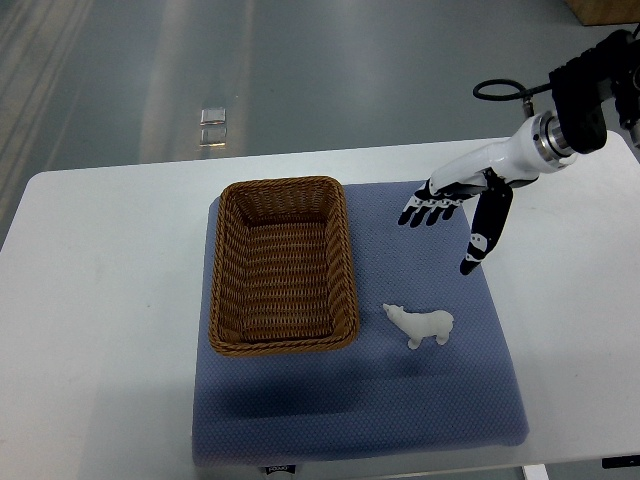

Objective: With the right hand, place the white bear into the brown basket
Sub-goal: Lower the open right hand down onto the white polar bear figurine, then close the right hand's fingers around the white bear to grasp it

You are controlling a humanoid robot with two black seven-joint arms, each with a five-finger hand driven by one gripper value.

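1. We see the brown basket (285, 265) left of centre, sitting on the blue mat (440, 400).
2. We find the white bear (420, 325) just right of the basket, lower centre, on the mat.
3. Our right hand (460, 205) hangs at upper right above the bear, fingers spread, grasping nothing.

White desk (110, 300) w/ blue cloth mat (360, 420) spread across its middle. Grey floor (300, 70) behind; small clear object (212, 127) on it.
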